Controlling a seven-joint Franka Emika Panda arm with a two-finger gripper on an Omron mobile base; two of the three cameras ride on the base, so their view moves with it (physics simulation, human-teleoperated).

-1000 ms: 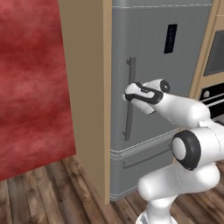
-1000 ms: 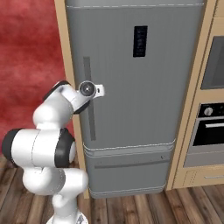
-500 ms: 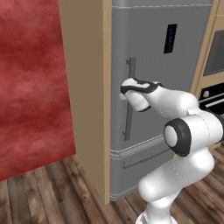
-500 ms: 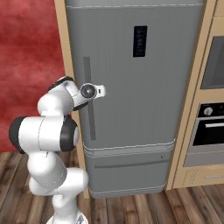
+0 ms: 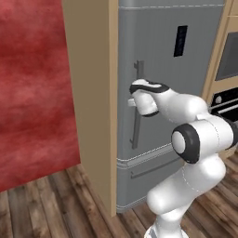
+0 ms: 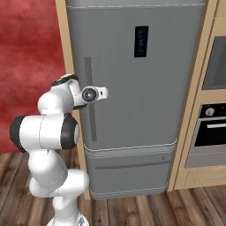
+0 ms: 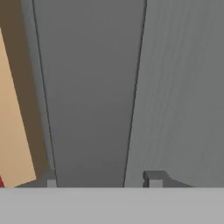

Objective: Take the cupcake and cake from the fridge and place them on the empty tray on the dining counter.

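Note:
The fridge (image 5: 186, 69) (image 6: 132, 110) is a tall grey appliance and its door is closed. A long dark-grey vertical handle (image 5: 136, 118) (image 6: 91, 119) (image 7: 87, 109) runs down the door's left side. My gripper (image 5: 134, 96) (image 6: 86, 93) (image 7: 102, 178) is at the handle, at about mid-height. It is open, with one fingertip (image 7: 51, 180) on each side of the handle bar. The closed door hides the cupcake and the cake. The tray and the dining counter are out of view.
A beige wooden side panel (image 5: 90, 93) borders the fridge on the left, with a red wall (image 5: 28, 83) beyond it. A built-in oven stack (image 6: 212, 128) in wooden cabinets stands to the right. The floor (image 6: 132, 209) is wood planks.
The hand has crept a little closer onto the fridge handle, and the arm's elbow has lifted and swung inward. The fridge door has not moved.

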